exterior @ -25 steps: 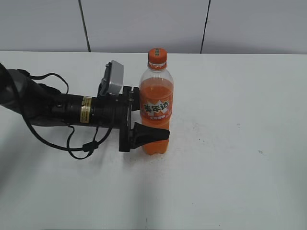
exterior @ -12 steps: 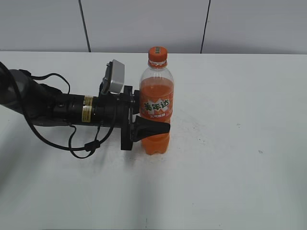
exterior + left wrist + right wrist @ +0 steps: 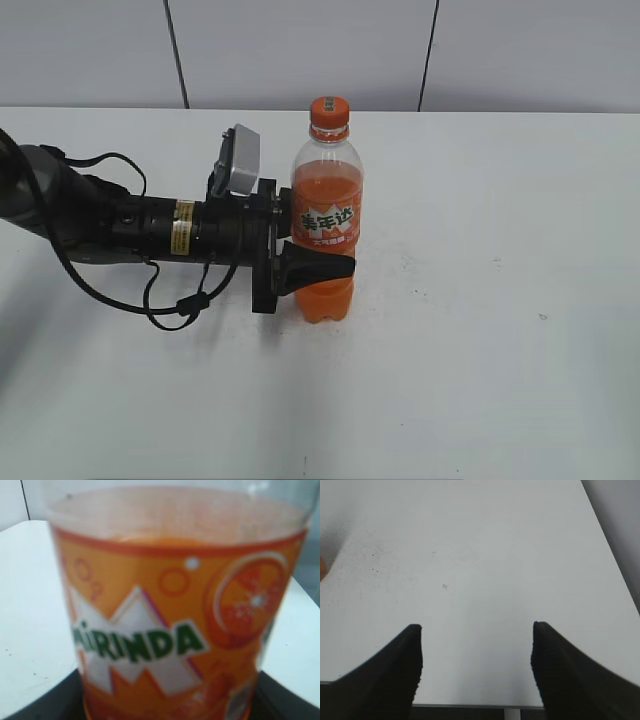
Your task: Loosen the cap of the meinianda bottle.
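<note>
- The cap (image 3: 329,113) is screwed on top of the meinianda bottle (image 3: 326,215), orange, with nothing touching it; it sits level above the orange neck ring.
- The meinianda bottle stands upright on the white worktop (image 3: 480,300), a little left of the middle and nearer the near edge than the far edge; orange liquid fills it up to the shoulder; its label shows white characters in the exterior view, and in the left wrist view (image 3: 170,630) it fills the frame with green "MIRINDA" lettering and a pictured orange slice.
- The left gripper (image 3: 318,270) reaches in sideways from the left edge of the worktop, low over the surface, and is clenched on the bottle's lower body just under the label; one dark finger (image 3: 312,271) wraps across the front of the bottle, the other is hidden behind it.
- A grey camera block (image 3: 238,160) sits on top of that wrist, and a black cable (image 3: 170,300) loops down from the arm onto the worktop.
- The right gripper (image 3: 476,662) hangs over bare worktop near the right edge, well apart from the bottle; its two dark fingers (image 3: 395,675) are spread wide with nothing between them.
</note>
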`<state>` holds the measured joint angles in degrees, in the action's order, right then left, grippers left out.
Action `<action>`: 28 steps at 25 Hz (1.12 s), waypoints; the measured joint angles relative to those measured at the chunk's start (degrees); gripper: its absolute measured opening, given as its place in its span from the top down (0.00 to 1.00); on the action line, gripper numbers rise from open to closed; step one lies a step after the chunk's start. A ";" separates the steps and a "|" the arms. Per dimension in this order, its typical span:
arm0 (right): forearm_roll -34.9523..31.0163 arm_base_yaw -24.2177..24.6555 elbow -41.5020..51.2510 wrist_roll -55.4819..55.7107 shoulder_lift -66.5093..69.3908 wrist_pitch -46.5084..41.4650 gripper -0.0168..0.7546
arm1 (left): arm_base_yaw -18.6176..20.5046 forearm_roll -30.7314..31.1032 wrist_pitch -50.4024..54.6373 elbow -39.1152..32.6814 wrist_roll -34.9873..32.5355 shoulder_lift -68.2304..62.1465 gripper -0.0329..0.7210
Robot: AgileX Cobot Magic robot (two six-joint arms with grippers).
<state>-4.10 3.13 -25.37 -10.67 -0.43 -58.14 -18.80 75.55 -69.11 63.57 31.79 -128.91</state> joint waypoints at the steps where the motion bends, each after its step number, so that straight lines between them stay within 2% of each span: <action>1: 0.00 0.00 0.00 0.00 0.00 0.00 0.31 | 0.00 0.00 0.00 0.00 0.00 0.00 0.41; 11: -0.40 0.00 0.00 0.07 0.00 0.00 0.31 | 0.00 -0.02 0.05 0.00 0.00 0.00 0.41; 19: -1.17 0.00 -1.01 4.33 0.17 -0.95 0.31 | 0.00 -0.02 0.05 0.00 0.00 0.00 0.41; 28: -1.12 0.00 -12.25 4.57 20.22 -6.89 0.31 | 0.00 -0.02 0.05 0.00 0.00 0.00 0.41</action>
<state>-5.22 3.13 -37.63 -6.11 19.78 -65.03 -18.80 75.53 -69.06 63.57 31.79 -128.91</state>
